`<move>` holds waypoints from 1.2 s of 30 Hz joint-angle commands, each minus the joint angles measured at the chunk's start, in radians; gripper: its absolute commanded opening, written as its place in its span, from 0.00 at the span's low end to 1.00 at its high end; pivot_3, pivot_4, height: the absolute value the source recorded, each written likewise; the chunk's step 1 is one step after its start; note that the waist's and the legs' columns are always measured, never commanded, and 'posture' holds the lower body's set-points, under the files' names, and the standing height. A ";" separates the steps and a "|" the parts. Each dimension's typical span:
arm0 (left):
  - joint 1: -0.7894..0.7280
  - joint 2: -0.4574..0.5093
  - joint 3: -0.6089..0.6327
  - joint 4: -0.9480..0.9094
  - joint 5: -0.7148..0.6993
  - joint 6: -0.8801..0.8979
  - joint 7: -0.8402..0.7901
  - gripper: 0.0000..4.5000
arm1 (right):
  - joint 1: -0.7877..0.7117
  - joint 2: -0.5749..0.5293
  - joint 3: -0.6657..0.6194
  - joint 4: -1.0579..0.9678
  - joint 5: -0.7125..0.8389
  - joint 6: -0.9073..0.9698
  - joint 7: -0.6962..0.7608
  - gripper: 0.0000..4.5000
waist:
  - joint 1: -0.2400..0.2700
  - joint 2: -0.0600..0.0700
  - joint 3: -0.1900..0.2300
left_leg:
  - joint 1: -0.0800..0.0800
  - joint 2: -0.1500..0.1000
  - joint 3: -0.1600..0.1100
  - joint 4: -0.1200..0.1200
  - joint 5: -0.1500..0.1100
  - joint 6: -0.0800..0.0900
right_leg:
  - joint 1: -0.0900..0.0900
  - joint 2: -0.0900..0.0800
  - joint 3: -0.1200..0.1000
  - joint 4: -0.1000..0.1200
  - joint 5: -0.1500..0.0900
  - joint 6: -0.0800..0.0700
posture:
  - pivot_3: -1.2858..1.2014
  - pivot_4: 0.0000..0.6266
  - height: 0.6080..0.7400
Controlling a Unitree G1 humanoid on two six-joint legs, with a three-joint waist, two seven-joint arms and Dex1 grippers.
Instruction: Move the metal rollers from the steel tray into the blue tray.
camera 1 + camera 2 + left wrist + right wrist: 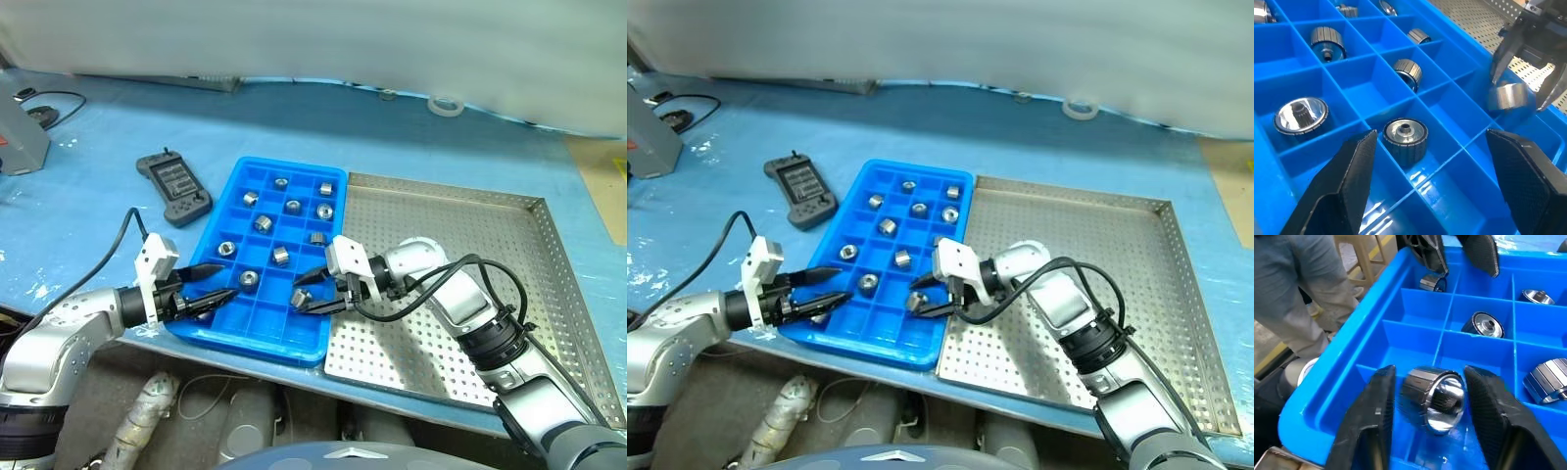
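The blue tray (220, 201) lies left of the steel tray (460, 245), and several metal rollers (281, 256) sit in its compartments. My right gripper (312, 294) reaches over the blue tray's near right compartments. Its fingers (1376, 421) stand open, with a roller (1432, 399) loose between them, just above a compartment floor. My left gripper (217, 281) hovers open over the tray's near left corner, empty, with a roller (1404, 137) lying in the compartment below it.
A black handheld controller (173, 186) lies left of the blue tray. A tape roll (446, 104) sits at the far edge and a grey device (20, 137) with a cable at far left. A person's legs (1298, 293) stand beyond the table's near edge.
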 commanded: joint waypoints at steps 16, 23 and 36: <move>-0.276 -0.118 -0.132 0.266 0.100 -0.157 -0.058 0.83 | 0.052 -0.066 -0.247 -0.090 -0.012 0.011 -0.257 0.73 | -0.034 -0.001 -0.001 | 0.002 0.000 0.000 0.000 0.000 0.000 | 0.002 0.000 0.000 0.001 0.000 0.000 | 0.46 0.24 1.00; -0.450 -0.235 -0.161 0.484 0.180 -0.279 -0.026 0.83 | 0.207 -0.043 -0.413 -0.147 -0.063 -0.001 -0.519 0.73 | -0.064 -0.002 -0.001 | 0.000 0.000 0.001 0.002 0.000 0.001 | 0.001 0.000 0.000 -0.001 0.000 0.000 | 0.41 0.24 1.00; -0.667 -0.343 -0.180 0.734 0.223 -0.369 -0.113 0.83 | 0.376 0.038 -0.403 -0.278 -0.125 -0.004 -0.729 0.73 | -0.142 -0.002 -0.001 | -0.002 0.001 0.001 0.005 -0.002 0.004 | 0.001 0.000 0.000 -0.001 0.000 0.000 | 0.37 0.24 1.00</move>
